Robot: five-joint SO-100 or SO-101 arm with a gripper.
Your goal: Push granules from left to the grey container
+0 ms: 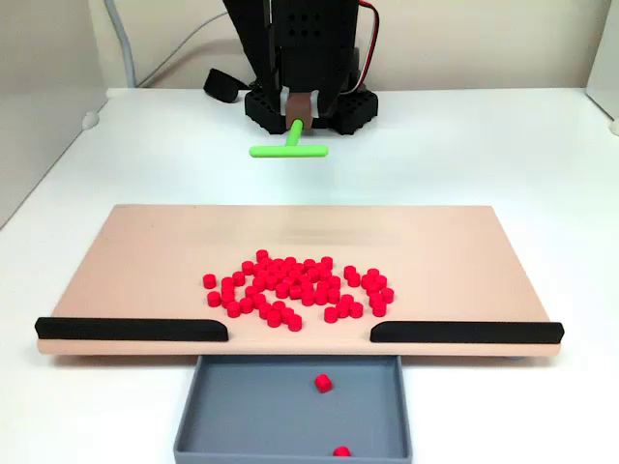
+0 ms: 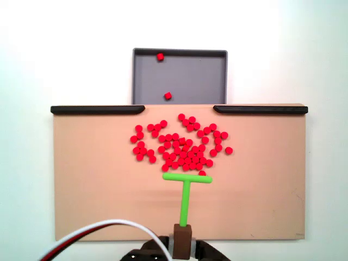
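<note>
Several dozen red granules (image 1: 298, 288) lie in a loose heap on the middle of the tan board (image 1: 145, 251). The grey container (image 1: 261, 411) sits against the board's near edge, below the gap between two black strips, and holds two pellets. My gripper (image 1: 299, 104) is shut on the brown handle of a green T-shaped tool (image 1: 288, 150), which hangs above the board. From above, the tool's crossbar (image 2: 187, 178) shows at the edge of the granules (image 2: 182, 147) facing my gripper (image 2: 183, 239), opposite the grey container (image 2: 190, 76).
Two black strips (image 1: 132, 330) (image 1: 466, 332) line the board's container-side edge and leave a central opening. The arm's black base (image 1: 309, 106) stands behind the board. Cables (image 2: 98, 231) trail beside it. White table surrounds the board.
</note>
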